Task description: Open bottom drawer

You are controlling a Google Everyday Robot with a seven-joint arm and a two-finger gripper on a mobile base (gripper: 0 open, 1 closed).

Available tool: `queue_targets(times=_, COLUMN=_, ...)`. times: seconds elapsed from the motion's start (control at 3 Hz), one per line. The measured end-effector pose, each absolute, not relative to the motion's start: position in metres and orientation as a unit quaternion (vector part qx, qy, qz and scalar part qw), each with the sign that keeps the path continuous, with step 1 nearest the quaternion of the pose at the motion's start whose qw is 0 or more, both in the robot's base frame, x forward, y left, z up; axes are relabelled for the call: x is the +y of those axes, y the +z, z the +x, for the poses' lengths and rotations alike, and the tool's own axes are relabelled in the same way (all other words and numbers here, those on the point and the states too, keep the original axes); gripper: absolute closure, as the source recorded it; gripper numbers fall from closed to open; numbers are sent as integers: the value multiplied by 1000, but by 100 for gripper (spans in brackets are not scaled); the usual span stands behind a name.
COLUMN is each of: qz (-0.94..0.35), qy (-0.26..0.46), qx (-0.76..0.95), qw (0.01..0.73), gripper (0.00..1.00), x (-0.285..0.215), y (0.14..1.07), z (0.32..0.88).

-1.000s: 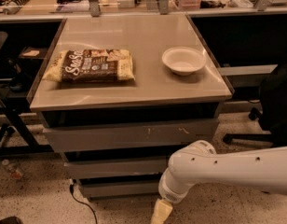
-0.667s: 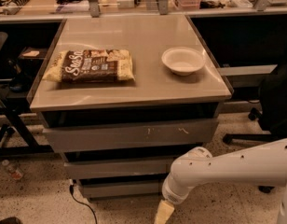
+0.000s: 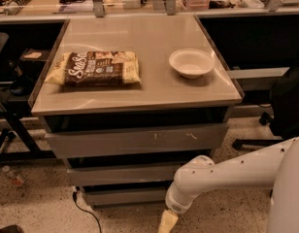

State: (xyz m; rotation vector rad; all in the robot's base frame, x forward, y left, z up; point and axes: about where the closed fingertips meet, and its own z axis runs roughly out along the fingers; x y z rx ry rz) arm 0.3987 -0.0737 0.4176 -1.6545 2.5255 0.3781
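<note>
The bottom drawer [image 3: 123, 196] is the narrowest plain grey front, lowest of three under the table, and it looks closed. Above it sit the mid-sized front [image 3: 120, 174] and the widest front [image 3: 135, 140] with pale scratch marks. My white arm [image 3: 227, 171] reaches in from the right. Its gripper [image 3: 167, 222] hangs low at the frame's bottom edge, just right of and slightly below the bottom drawer's front. Only a yellowish finger shows; the rest is cut off.
On the tabletop [image 3: 140, 89] lie a brown-and-white snack bag [image 3: 93, 68] at left and a white bowl [image 3: 191, 62] at right. A black cable [image 3: 84, 208] runs on the speckled floor at left. A dark chair base [image 3: 266, 130] stands at right.
My arm has moved a little lower. The gripper stays near the floor beside the bottom drawer. The drawers have not moved.
</note>
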Motion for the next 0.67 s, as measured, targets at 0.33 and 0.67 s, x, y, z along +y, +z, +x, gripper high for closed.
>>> queue_targets(times=0.33, qz=-530, qy=125, qx=837, qw=47, gripper=0, x=-72, y=367, z=413)
queue_targets(times=0.67, qz=-506, qy=122, qx=853, qw=40, gripper=0, x=-85, y=315, z=422)
